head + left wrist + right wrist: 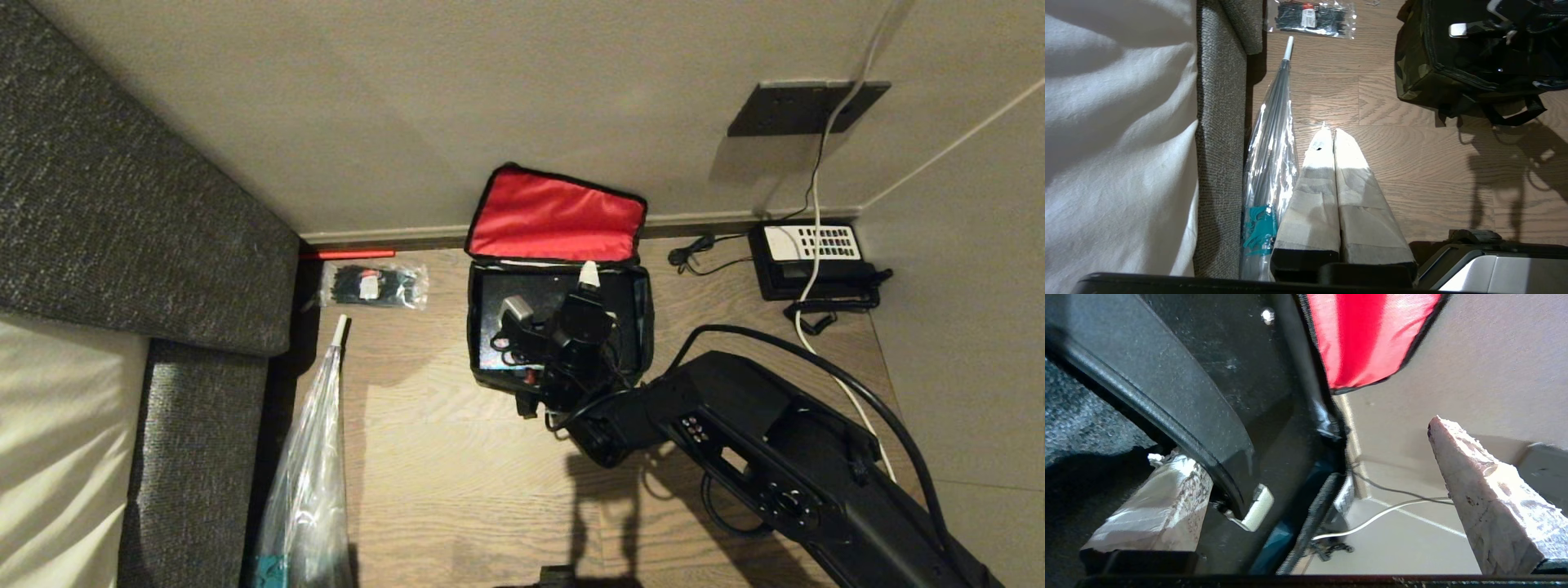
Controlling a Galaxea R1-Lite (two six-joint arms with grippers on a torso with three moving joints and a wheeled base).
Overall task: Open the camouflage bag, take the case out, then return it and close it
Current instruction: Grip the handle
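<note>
Head view: the camouflage bag [560, 327] sits on the wood floor against the wall, its red-lined lid [557, 217] flipped back toward twelve o'clock. The case [498, 298] lies inside, filling the opening almost edge to edge. The right gripper [571, 322] reaches down into the bag from five o'clock, hiding much of the case top. A black telephone [808, 261] stands at three o'clock of the bag, a packet of cable ties [375, 284] at nine o'clock.

Left wrist view: the left gripper [1329, 139] hangs parked over the floor, jaws pressed together and empty. At one o'clock of it this view gives the bag's camouflage side wall [1414, 65] and loose straps, which the head view hides. A wrapped umbrella [1274, 143] lies just beside.

Right wrist view: here the handle [1167, 412] shows, a rigid black bar with a pale end piece [1257, 508]. The jaws stand wide apart, one finger [1159, 506] tucked beside the handle and the other well clear, gripping nothing.

The case looks stiff, probably weighty, and snug in soft fabric that may drag upward with it. The handle's middle seems the soundest hold.
</note>
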